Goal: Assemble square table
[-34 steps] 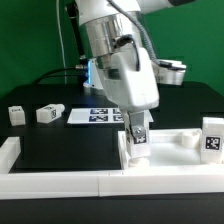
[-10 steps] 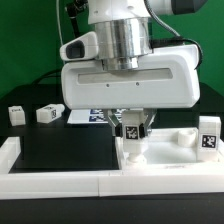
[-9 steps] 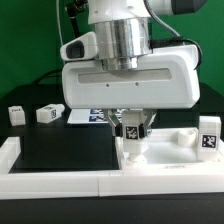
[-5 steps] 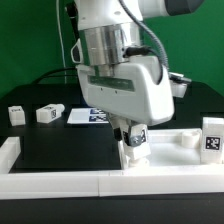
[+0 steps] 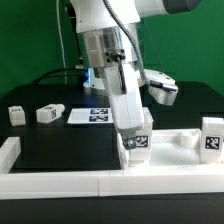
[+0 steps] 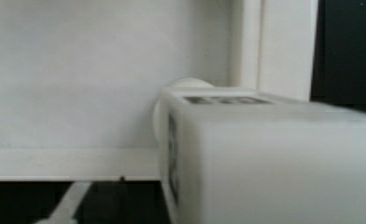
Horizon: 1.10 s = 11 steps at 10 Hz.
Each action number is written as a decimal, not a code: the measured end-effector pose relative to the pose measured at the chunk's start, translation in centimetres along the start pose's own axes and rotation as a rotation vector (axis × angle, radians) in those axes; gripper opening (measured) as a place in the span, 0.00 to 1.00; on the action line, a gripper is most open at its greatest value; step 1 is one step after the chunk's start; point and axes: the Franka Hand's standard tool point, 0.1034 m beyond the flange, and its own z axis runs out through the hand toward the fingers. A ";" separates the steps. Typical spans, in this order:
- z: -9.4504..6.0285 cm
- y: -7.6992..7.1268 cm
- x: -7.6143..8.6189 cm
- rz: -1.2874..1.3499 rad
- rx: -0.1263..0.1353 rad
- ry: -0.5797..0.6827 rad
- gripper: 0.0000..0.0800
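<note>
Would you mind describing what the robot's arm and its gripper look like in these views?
The arm is glossy white, built of rounded, cylindrical housings, with a dark section at the upper joint. A grey cable runs alongside it. The gripper has a boxy, light-grey body, and a small grey and black module sits beside the wrist. No lettering is legible.

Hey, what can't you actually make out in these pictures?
Exterior view: whether the hand grips the leg; the arm blocks the contact.
Exterior view: how that leg meets the square table top; white on white, too small to tell.
Wrist view: the leg's tag, blurred and seen edge-on.
</note>
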 end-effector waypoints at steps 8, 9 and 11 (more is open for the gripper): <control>-1.6 -0.6 -1.5 -0.962 -0.054 0.048 0.81; -1.4 -0.8 -1.4 -1.098 -0.052 0.061 0.81; -1.4 -0.8 -1.4 -1.112 -0.051 0.061 0.65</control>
